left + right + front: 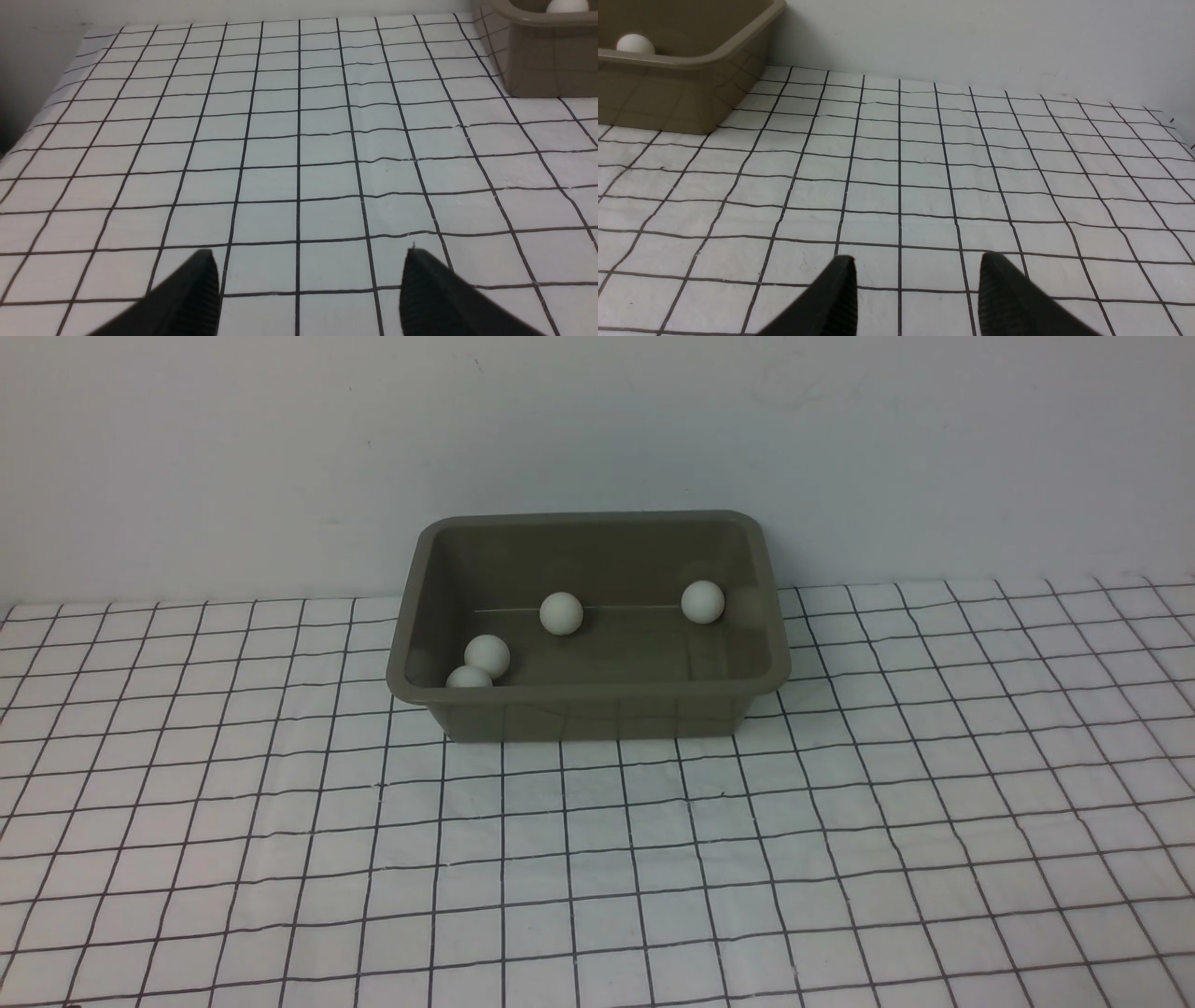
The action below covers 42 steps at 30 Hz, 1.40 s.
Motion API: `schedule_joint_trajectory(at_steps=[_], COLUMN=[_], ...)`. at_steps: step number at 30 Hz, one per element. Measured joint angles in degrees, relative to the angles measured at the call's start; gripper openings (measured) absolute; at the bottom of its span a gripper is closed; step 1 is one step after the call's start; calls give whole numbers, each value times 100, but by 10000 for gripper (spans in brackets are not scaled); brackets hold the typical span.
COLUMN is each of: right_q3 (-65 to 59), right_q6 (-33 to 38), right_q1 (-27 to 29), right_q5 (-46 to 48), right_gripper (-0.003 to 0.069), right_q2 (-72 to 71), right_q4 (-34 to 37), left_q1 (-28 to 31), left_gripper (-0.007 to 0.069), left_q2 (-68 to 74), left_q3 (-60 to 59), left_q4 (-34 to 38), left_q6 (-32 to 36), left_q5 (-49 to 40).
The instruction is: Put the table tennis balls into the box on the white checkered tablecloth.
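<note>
Front view: olive-grey box (588, 705) (glossy walls) holds four white balls (561, 613)

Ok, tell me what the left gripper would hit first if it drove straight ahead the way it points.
Probably only the white checkered tablecloth: the open left gripper aims across bare cloth, and the olive-grey plastic box sits off to one side. Depth is uncertain.

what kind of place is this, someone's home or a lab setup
Probably a robot test bench, not a home: a checkered tablecloth against a bare wall, one box of balls, and open pincers.
</note>
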<state>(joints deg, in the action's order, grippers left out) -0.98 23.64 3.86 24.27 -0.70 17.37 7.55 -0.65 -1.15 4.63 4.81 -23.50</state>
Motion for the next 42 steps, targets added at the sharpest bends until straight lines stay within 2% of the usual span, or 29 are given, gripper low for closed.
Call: schedule_joint_trajectory(at_steps=[17,21,24,26,31,42], right_q3=[0,0,0,0,0,0], right_q6=[5,-52,-633,-1383,-2364,-2425], right_q1=[0,0,-57,-145,-250,-341], right_q5=[0,0,0,-13,-58,-64], right_gripper=[335,335,335,335,335,335], right_q2=[0,0,0,0,0,0], right_q4=[4,-303,-928,-1419,-2021,-2005], left_q1=[0,0,0,0,0,0], left_gripper=[469,469,469,469,469,469], left_q2=[0,0,0,0,0,0], left_q3=[0,0,0,0,0,0], left_q4=[0,0,0,0,0,0], left_q6=[0,0,0,0,0,0], left_q5=[0,0,0,0,0,0])
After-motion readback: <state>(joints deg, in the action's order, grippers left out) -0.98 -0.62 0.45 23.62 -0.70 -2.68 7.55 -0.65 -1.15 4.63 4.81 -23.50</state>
